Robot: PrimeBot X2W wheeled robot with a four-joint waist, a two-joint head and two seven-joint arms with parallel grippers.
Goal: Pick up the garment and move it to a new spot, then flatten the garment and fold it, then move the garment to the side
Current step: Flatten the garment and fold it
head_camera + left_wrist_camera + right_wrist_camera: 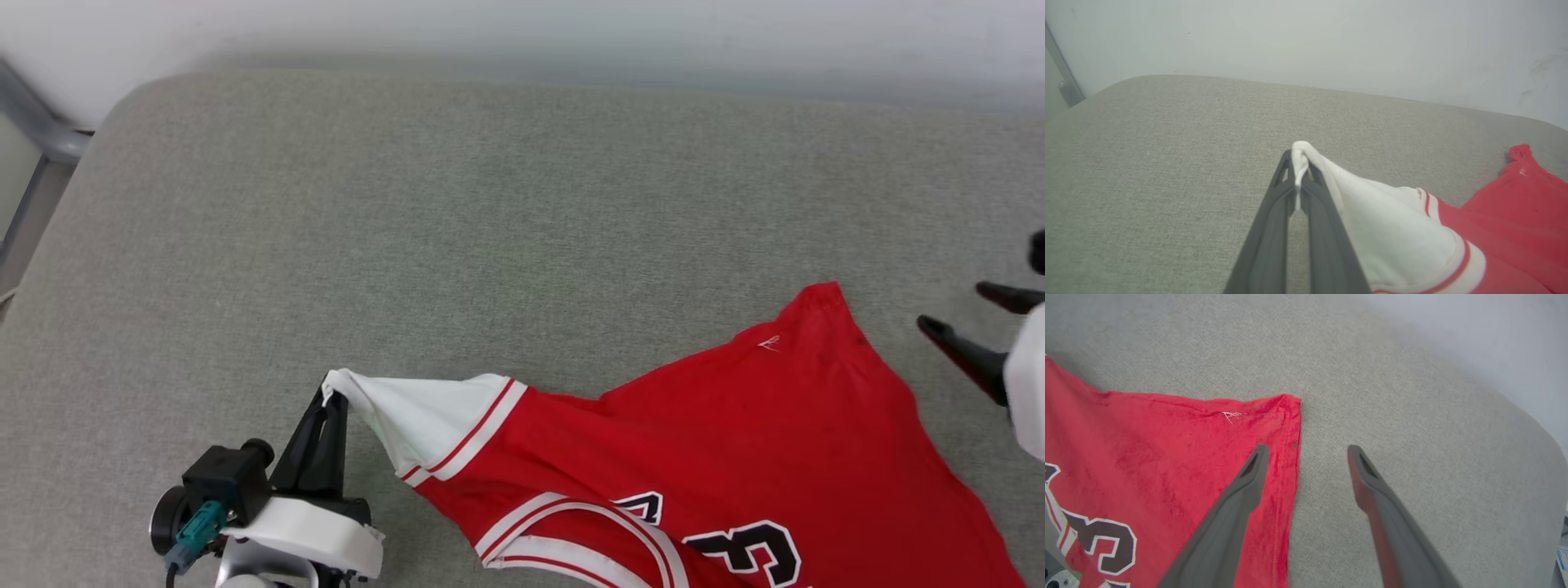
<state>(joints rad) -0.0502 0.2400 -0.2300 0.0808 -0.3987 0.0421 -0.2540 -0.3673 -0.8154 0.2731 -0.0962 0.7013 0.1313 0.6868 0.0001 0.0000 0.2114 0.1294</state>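
Garment (735,425) cut by bottom edge; chest numbers (741,545) partial; right end effector (951,304) clipped.

- The garment (735,441) lies on the bench (408,204), lower right.
- Left pincer (328,400) at its sleeve tip, lower left.
- Right pincer (953,305) beside its upper corner.

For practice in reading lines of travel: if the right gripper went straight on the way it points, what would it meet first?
The right gripper, open, would likely meet the shirt near its hem corner with one finger, grey cushion with the other; depth unclear.
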